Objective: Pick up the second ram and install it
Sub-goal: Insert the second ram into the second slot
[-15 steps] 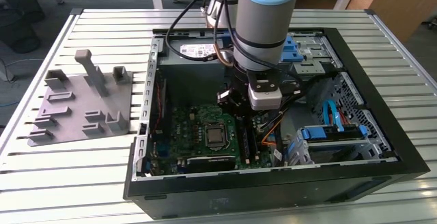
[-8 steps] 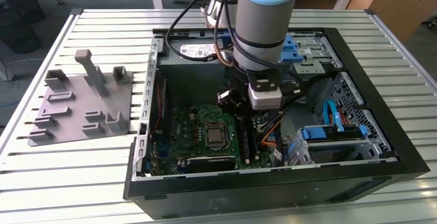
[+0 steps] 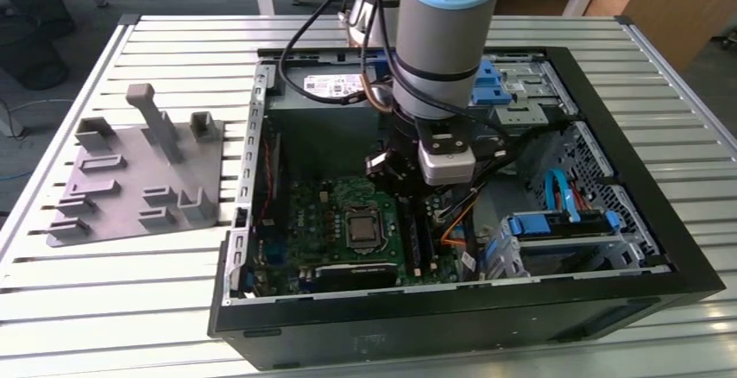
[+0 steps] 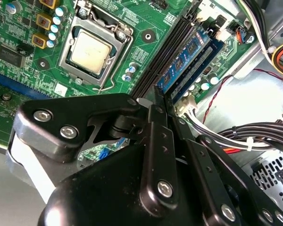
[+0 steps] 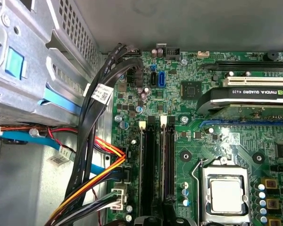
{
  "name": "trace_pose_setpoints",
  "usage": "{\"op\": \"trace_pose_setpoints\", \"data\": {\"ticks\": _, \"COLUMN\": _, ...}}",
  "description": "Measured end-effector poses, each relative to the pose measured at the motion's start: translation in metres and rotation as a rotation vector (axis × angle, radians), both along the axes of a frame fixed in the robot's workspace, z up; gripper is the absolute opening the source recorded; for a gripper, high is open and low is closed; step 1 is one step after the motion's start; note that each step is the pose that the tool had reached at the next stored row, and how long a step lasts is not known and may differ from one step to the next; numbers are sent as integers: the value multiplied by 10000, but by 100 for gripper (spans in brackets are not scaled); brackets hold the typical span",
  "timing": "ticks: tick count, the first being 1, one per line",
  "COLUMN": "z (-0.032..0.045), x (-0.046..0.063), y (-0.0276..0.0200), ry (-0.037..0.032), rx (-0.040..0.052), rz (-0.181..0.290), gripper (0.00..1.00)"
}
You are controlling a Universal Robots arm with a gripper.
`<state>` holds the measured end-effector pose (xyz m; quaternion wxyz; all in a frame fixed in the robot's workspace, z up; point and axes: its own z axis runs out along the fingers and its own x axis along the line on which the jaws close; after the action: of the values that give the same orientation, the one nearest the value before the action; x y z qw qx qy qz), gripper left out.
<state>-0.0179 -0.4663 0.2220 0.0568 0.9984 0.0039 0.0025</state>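
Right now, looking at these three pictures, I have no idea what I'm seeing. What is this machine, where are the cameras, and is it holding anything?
It is a single robot arm reaching down into an open computer case that lies on a slatted table. The exterior view watches from off the arm. Both wrist views come from cameras riding on the arm and look into the case. Beside the case, on the exterior view's left, sits a grey plastic holder. In the second wrist view the black gripper is right at the end of a blue memory stick standing in a slot of the green motherboard, near the processor. Whether it grips that stick I cannot tell.
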Motion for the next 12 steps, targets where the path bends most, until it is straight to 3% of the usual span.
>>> {"op": "trace_pose_setpoints", "data": {"ticks": 12, "z": -10, "x": -14, "y": 4, "ry": 0, "rx": 0, "rz": 53, "gripper": 13}}
